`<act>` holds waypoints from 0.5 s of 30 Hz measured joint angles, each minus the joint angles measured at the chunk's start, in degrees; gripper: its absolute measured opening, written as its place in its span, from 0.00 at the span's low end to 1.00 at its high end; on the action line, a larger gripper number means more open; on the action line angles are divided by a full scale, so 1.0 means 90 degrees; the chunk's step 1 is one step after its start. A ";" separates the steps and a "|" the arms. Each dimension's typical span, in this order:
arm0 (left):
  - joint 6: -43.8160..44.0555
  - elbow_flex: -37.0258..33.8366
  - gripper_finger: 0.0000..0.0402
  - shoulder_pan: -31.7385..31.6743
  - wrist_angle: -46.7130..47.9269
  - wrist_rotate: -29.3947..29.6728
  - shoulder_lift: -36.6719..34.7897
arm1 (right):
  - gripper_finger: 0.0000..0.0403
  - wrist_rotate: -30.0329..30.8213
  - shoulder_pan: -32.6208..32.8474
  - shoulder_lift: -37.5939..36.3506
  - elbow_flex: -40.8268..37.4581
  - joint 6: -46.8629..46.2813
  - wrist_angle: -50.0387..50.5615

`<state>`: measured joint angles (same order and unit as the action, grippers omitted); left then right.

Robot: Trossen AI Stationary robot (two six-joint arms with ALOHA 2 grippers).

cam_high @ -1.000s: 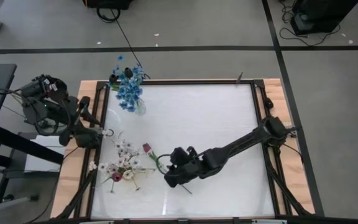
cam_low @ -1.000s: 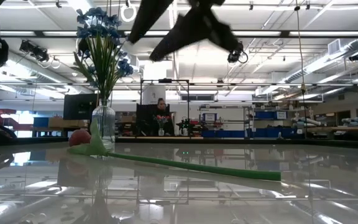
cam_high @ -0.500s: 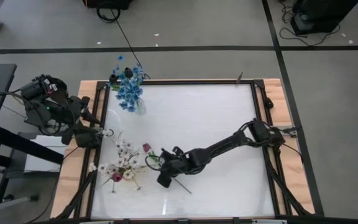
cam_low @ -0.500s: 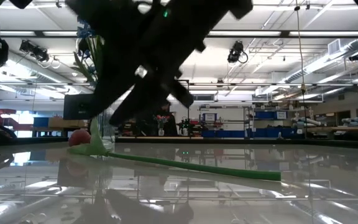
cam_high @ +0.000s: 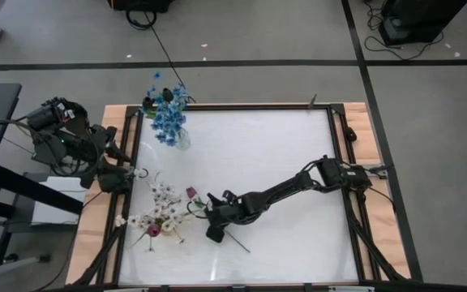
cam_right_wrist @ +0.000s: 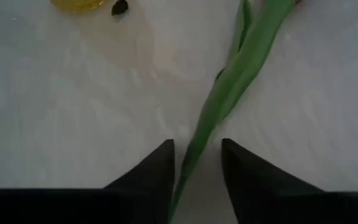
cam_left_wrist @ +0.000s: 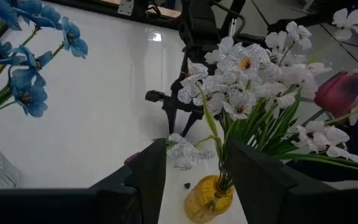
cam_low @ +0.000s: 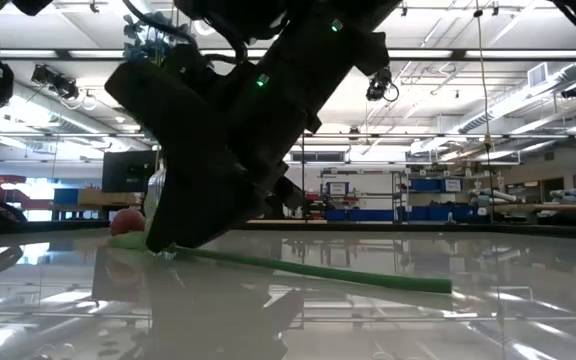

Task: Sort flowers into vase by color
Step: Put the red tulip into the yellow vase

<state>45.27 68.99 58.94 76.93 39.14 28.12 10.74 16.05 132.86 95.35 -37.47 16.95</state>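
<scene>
**Spotter:** Where's your tulip?

**Me:** The pink tulip (cam_high: 191, 193) lies flat on the bench (cam_high: 258, 154), bud just beside the yellow vase (cam_left_wrist: 207, 197) of white flowers (cam_left_wrist: 247, 68), stem (cam_right_wrist: 229, 99) running away from that vase. My right hand (cam_right_wrist: 196, 163) is low over the stem, fingers released, one either side, nothing grasped.

**Spotter:** And the other?

**Me:** Left hand (cam_left_wrist: 194, 168) waits near the yellow vase, fingers apart, empty. I'd keep the stem centred, settle lower, then clench gently so it doesn't roll.
</scene>
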 joint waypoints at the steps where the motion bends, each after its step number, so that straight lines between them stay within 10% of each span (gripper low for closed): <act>1: 0.0035 0.0000 0.44 0.0000 0.0000 0.0000 0.0000 | 0.33 0.0063 0.0001 -0.0003 -0.0001 0.0004 0.0012; 7: 0.0049 0.0000 0.44 0.0000 0.0000 0.0001 0.0000 | 0.04 0.0007 -0.0010 -0.0044 -0.0015 -0.0250 0.0147; 15: 0.0051 0.0000 0.44 0.0000 0.0000 -0.0002 0.0000 | 0.02 0.0095 0.0076 -0.0272 -0.0040 -0.1993 0.0692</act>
<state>45.73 68.99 58.94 76.93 39.12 28.12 11.60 16.74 130.41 94.99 -55.41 23.18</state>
